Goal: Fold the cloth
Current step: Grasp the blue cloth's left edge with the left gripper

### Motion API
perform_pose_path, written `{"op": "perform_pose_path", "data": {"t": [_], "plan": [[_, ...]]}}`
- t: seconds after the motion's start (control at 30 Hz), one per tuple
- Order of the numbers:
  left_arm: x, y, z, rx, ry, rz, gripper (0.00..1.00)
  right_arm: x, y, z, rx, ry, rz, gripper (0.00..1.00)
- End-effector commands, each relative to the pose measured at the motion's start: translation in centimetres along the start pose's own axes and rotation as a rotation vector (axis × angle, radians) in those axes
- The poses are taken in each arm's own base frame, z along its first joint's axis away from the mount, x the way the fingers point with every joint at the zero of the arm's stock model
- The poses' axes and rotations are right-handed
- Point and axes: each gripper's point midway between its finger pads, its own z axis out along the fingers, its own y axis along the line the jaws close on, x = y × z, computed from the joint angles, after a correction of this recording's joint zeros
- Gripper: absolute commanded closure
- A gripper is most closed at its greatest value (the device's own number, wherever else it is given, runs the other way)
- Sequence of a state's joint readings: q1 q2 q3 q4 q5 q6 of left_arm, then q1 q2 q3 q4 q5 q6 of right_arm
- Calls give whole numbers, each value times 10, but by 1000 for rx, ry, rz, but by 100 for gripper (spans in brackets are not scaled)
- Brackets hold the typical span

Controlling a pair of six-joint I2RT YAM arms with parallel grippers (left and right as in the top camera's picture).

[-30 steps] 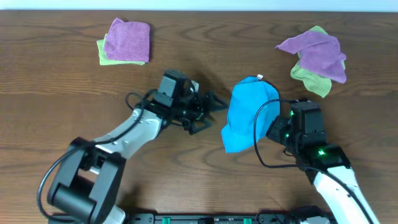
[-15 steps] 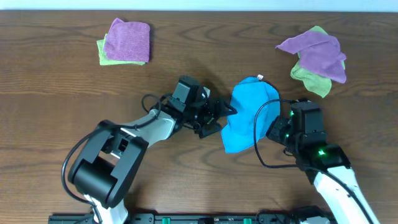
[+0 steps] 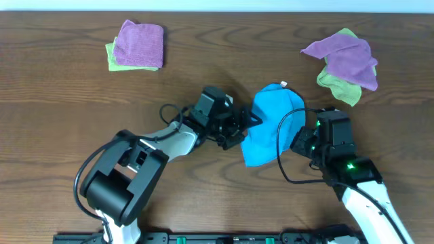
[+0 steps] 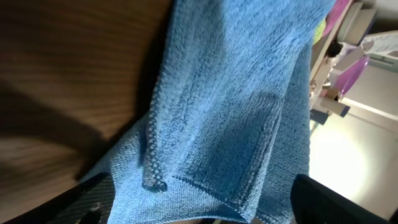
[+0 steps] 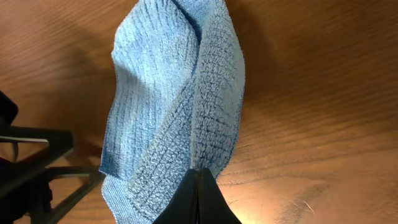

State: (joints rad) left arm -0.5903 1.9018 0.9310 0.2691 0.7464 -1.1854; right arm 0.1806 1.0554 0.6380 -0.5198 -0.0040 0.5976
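Observation:
The sky-blue cloth (image 3: 271,125) hangs bunched and partly folded from my right gripper over the wooden table, its white tag (image 3: 283,85) at the far edge. My left gripper (image 3: 243,129) is open at the cloth's left edge. In the left wrist view the cloth (image 4: 230,106) fills the frame and its near edge lies between the spread fingers (image 4: 205,211). My right gripper (image 3: 300,140) is shut on the cloth's right edge. In the right wrist view the closed fingertips (image 5: 198,177) pinch a fold of the cloth (image 5: 168,93).
A folded purple cloth on a light green one (image 3: 135,46) sits at the back left. A crumpled purple and green pile (image 3: 342,62) sits at the back right. The left arm's cable loops over the table beside it.
My left gripper has moved right, from a short way off to the cloth's left edge, staying open. The right gripper and the cloth have not moved.

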Motion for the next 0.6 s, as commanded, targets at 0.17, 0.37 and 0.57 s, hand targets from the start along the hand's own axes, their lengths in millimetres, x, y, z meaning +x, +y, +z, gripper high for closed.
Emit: {"op": "perform_pose_path", "data": {"t": [0.17, 0.37, 0.57], "plan": [[-5, 1, 6, -21, -44, 5, 10, 0, -2, -1, 2, -6, -9, 99], [-4, 17, 19, -39, -19, -18, 12, 0, -1, -1, -1, -4, -17, 99], [-9, 5, 22, 17, -28, 11, 23, 1, -1, -1, -2, 0, -28, 99]]}}
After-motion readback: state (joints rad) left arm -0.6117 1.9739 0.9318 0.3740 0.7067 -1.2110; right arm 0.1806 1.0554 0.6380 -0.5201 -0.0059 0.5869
